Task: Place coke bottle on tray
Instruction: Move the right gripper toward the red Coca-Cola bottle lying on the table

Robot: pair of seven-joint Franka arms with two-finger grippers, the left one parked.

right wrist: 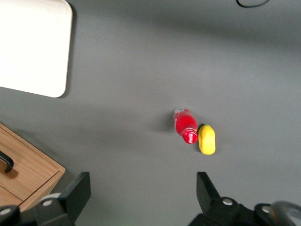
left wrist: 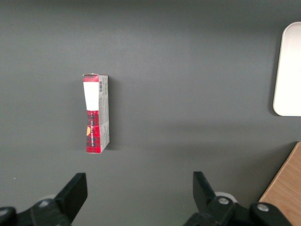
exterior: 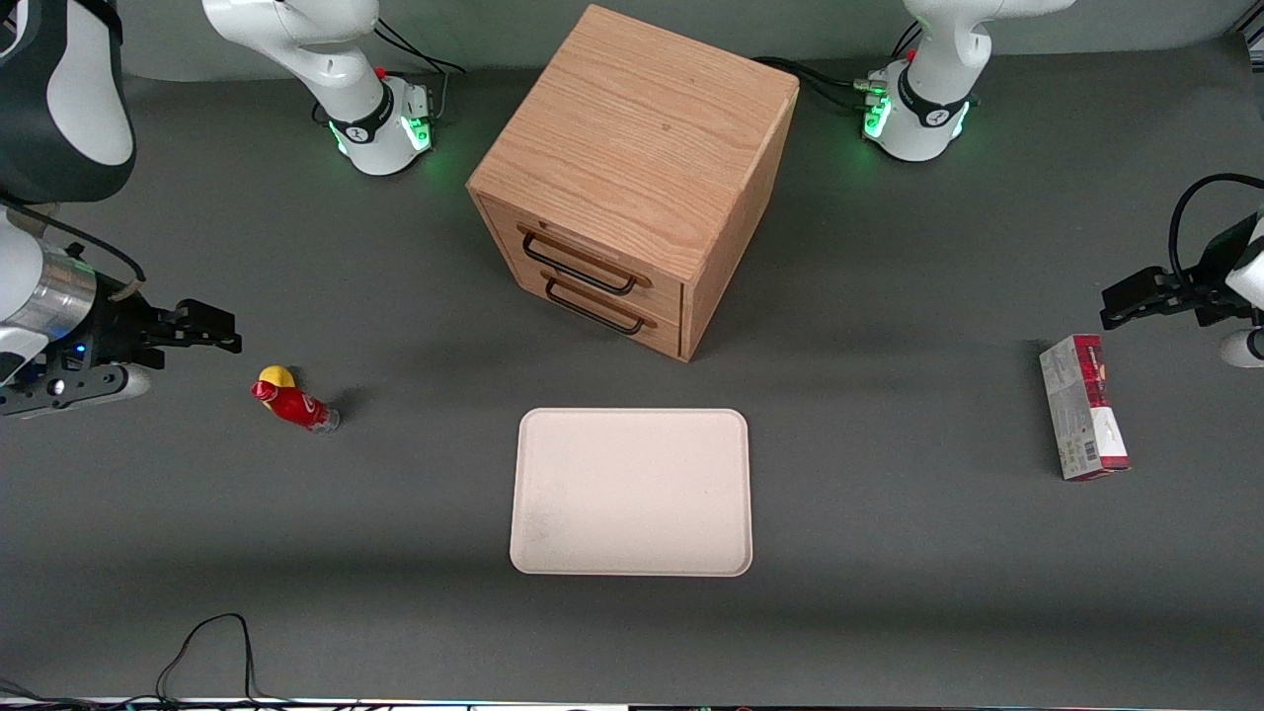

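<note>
The coke bottle (exterior: pixel 294 405) stands upright on the grey table toward the working arm's end, red cap up, next to a small yellow lump (exterior: pixel 277 376). In the right wrist view the coke bottle (right wrist: pixel 185 124) and the yellow lump (right wrist: pixel 207 139) are side by side. The cream-white tray (exterior: pixel 632 492) rests flat in front of the wooden cabinet (exterior: pixel 632 178), nearer the front camera, and shows as the tray (right wrist: pixel 33 47) in the right wrist view. My gripper (exterior: pixel 225 331) hovers open above the table, apart from the bottle and farther from the camera than it, nothing between its fingers (right wrist: pixel 80 188).
The wooden cabinet has two drawers with dark handles (exterior: pixel 583 272). A red-and-grey carton (exterior: pixel 1083 420) lies toward the parked arm's end; the carton (left wrist: pixel 96 113) also shows in the left wrist view. A black cable (exterior: pixel 202 647) loops at the table's near edge.
</note>
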